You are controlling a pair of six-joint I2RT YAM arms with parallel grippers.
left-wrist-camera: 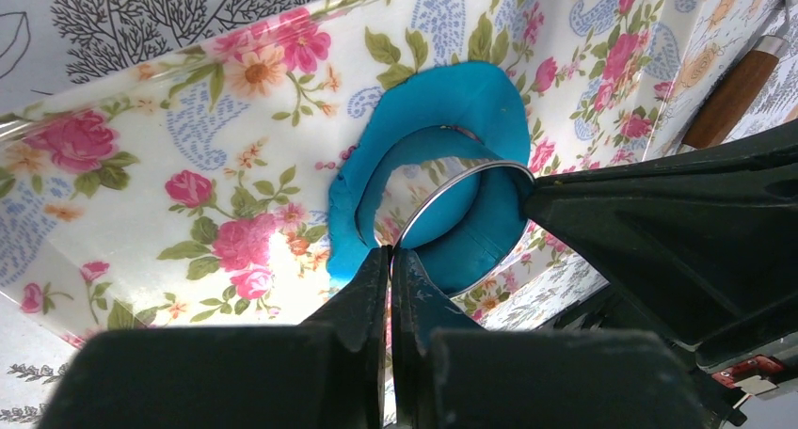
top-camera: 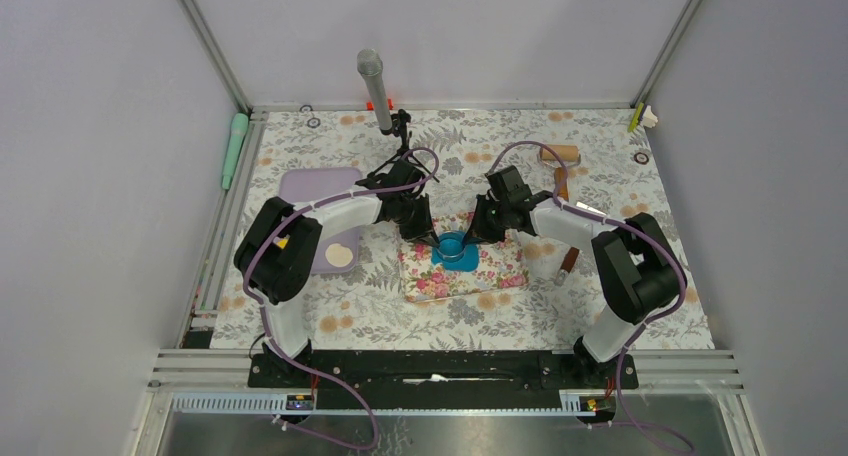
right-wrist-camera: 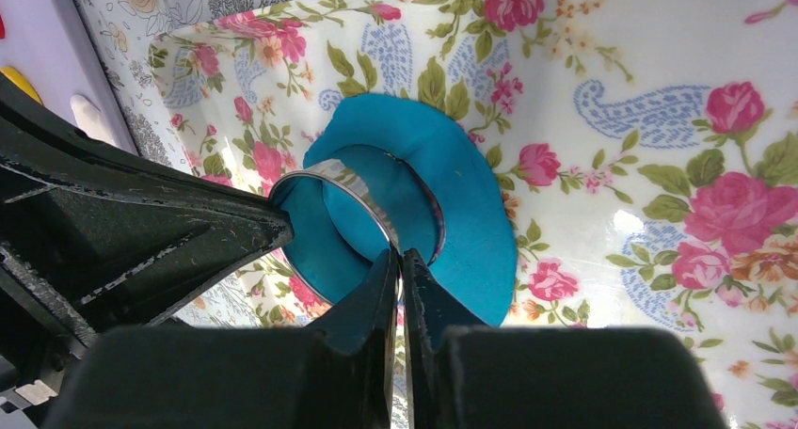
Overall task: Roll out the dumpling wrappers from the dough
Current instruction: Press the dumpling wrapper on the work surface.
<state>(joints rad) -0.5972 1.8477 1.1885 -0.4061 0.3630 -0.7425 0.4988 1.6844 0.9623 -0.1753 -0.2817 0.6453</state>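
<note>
The left gripper [left-wrist-camera: 391, 260] and right gripper [right-wrist-camera: 400, 260] each have their jaws pinched together on the thin rim of one metal ring [right-wrist-camera: 343, 177]. The ring sits in one smooth, flattened, bright blue dough [right-wrist-camera: 461, 175] sheet, mid-table on one floral mat [top-camera: 500, 274].

The left end effector [left-wrist-camera: 391, 253] pinches a metal ring [left-wrist-camera: 468, 171] on blue dough [left-wrist-camera: 470, 95].

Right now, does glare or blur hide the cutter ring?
Left wrist: cutter ring sharp, fingers soft up close, glare on the floral mat beside the dough. Right wrist: ring sharp, mat washed out upper right. Top external: evenly lit, ring small but visible.
</note>
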